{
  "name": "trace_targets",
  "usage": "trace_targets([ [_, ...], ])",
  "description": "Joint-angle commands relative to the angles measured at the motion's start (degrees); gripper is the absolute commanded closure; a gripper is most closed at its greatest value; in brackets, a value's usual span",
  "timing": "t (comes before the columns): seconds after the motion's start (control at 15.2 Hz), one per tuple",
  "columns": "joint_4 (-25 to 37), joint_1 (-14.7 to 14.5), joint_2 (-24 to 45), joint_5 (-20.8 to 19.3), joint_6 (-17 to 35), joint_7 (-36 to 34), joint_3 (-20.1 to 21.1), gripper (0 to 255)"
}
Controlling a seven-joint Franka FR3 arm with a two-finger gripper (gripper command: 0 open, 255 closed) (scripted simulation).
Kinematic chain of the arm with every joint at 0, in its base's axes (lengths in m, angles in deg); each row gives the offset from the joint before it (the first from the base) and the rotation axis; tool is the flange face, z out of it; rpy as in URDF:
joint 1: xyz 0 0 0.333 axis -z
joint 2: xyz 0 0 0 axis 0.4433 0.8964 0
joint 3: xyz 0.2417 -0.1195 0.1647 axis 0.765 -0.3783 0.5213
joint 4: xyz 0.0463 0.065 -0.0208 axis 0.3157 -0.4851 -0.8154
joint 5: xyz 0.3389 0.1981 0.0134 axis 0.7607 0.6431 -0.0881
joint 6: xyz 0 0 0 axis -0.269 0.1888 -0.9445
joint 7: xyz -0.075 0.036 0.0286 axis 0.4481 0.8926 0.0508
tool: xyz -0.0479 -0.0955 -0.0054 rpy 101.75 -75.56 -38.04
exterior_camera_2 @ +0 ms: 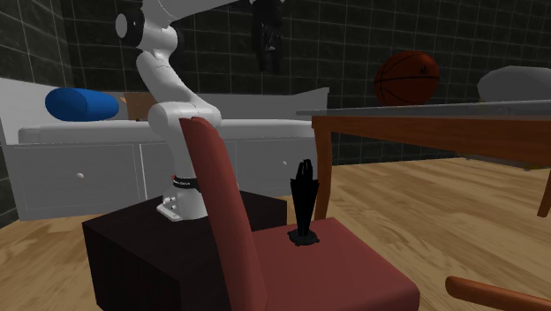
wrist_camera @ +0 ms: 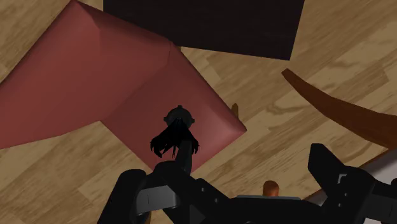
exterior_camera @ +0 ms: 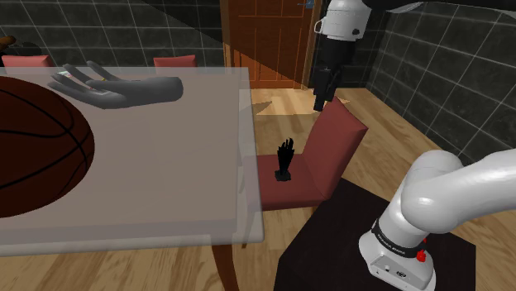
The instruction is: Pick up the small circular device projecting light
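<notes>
The claw's [wrist_camera: 242,191] two black fingers stand wide apart, open and holding nothing. Below them lies the small black device [wrist_camera: 175,133]. From above it shows a round foot, with dark, finger-like prongs spreading out from it. It sits nearer one finger than the other, so the claw is not centred over it.

In the shoulder view the device [exterior_camera: 285,159] stands upright on the red chair's [exterior_camera: 335,140] seat, just beside the edge of the glass worktop [exterior_camera: 165,174]. The claw [exterior_camera: 321,101] hangs well above it, over the chair back. No light from it is visible.

It looks small and light, and probably stiff. The thin prongs look like the weak part, and a tall shape on a small foot may tip on the padded seat. The safest hold appears to be low down, across the stem just above the foot, with the fingers closing squarely so that neither one pushes it over first.

On the worktop rest a basketball [exterior_camera: 33,140] and a grey hand-shaped object [exterior_camera: 116,87], both well apart from the chair. The only container I can see is the white drawer unit [exterior_camera_2: 88,172] behind the arm in the second exterior view. Its drawers are closed, so their contents are hidden.
</notes>
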Motion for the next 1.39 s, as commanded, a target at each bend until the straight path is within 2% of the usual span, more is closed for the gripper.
trace_targets([
  [0.0, 0.0, 0.0, 0.0, 0.0, 0.0, 0.0, 0.0, 0],
  [0.33, -10.8, 2.54, -1.56, -0.23, 14.35, -6.57, 3.63, 0],
  [0.66, -19.19, 5.38, 0.29, -0.82, 29.43, -13.72, 7.61, 0],
  [0.99, -24.83, 9.52, 5.98, -2.5, 45.28, -21.99, 12.39, 0],
  [1.25, -27.07, 15.03, 13.15, -6.01, 58.08, -30.42, 17.4, 0],
  [1.32, -27.19, 15.85, 14.05, -6.6, 59.46, -31.5, 18.08, 0],
])
